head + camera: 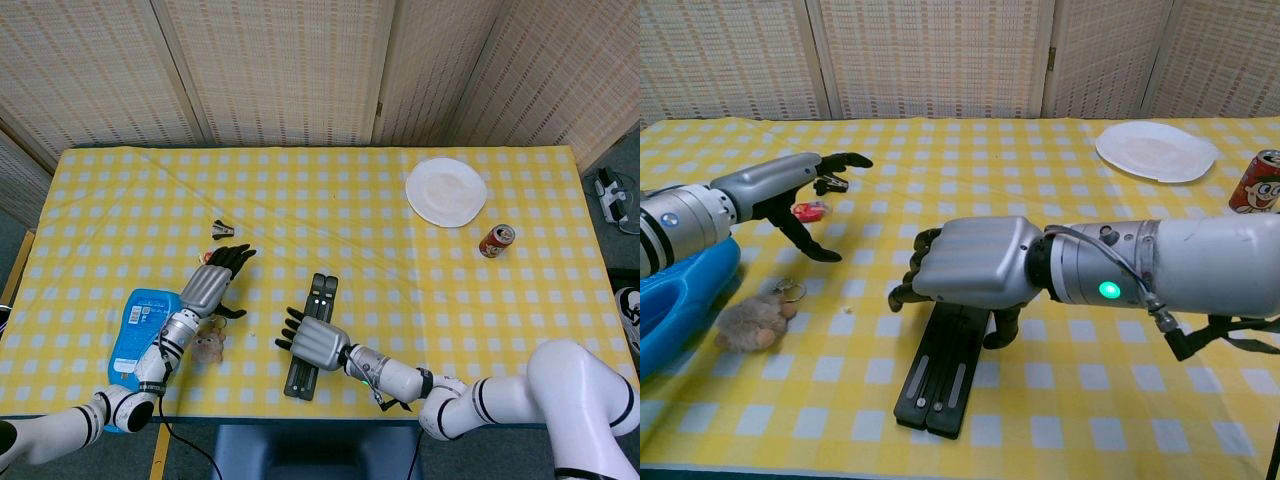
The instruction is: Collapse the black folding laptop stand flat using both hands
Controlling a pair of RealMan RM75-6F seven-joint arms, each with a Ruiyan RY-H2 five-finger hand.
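Nearest to us, at the front edge of the yellow checked table (400, 200), we see the black folding laptop stand (311, 340): its two bars lie side by side, touching along their length, flat on the cloth. Our right hand (975, 263) rests over the middle of the stand, palm down; its fingers (908, 290) curl downward on the left side and the thumb reaches down on the right, but we cannot tell whether they clamp the bars or merely touch them.

To the left, a blue bottle (138, 325) lies on its side at the table's near edge, with a small furry keychain toy (748, 323) just beside it. Our left hand (211, 283) hovers above this area with its dark fingers (845, 160) extended and apart, holding nothing. Near those fingertips lies a small red item (808, 210), and farther back a small black clip (222, 229).

Toward the far right we see a red drink can (496, 240) standing upright and, beyond it, a white plate (446, 192).
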